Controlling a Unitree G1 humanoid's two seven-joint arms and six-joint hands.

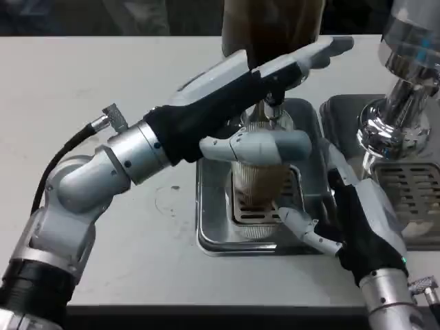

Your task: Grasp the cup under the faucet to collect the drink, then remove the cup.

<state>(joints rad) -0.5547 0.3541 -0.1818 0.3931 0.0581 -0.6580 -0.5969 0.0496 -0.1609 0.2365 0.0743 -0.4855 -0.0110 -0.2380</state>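
1. Head view: a clear ribbed cup (258, 182) stands upright on the slotted grate of a steel drip tray (213, 237), straight below the faucet (273, 110) of a dark drink dispenser (271, 24) at the table's far edge. The cup holds some brownish drink, and this cup is the landmark for all that follows.
2. Head view: the left hand (254, 96) reaches in from the cup's left. Its white back lies above and behind the cup at faucet level, and its long fingers (323, 51) stretch up and right past the faucet, straight and close together. A lower white part of this hand lies across the front of the cup near its rim; whether it presses the cup I cannot tell. The upper fingers hold nothing that can be seen.
3. Head view: the right hand (344, 213) sits just right of the cup, over the tray's right edge. One white finger (306, 230) points left toward the cup's base, close to it. Whether it touches the cup I cannot tell, but the hand is fully open.
4. Head view: well to the right of the cup stands a chrome machine (405, 89) over a second drip tray (412, 185).
5. Head view: the white table (103, 75) carries both trays, with faint stains left of the cup.
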